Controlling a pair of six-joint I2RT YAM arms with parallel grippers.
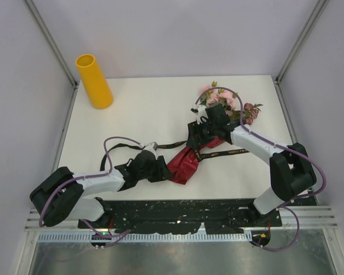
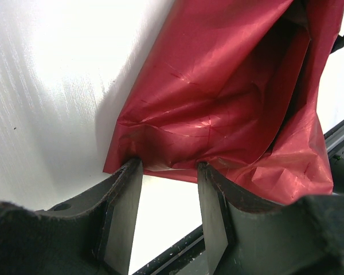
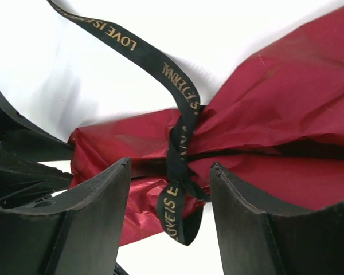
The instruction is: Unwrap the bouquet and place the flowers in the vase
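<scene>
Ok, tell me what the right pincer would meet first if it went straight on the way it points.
Most likely the black ribbon knot, cinched around the dark red wrapping paper, which lies straight ahead between the open jaws of the right pincer. Depth is unclear here.

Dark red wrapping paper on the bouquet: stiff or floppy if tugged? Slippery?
Probably floppy: the thin, creased dark red wrapping paper sags in soft folds. Likely slick, given its sheen. The black gold-lettered ribbon is knotted round it, so a tug would probably drag the pink flowers along.
</scene>
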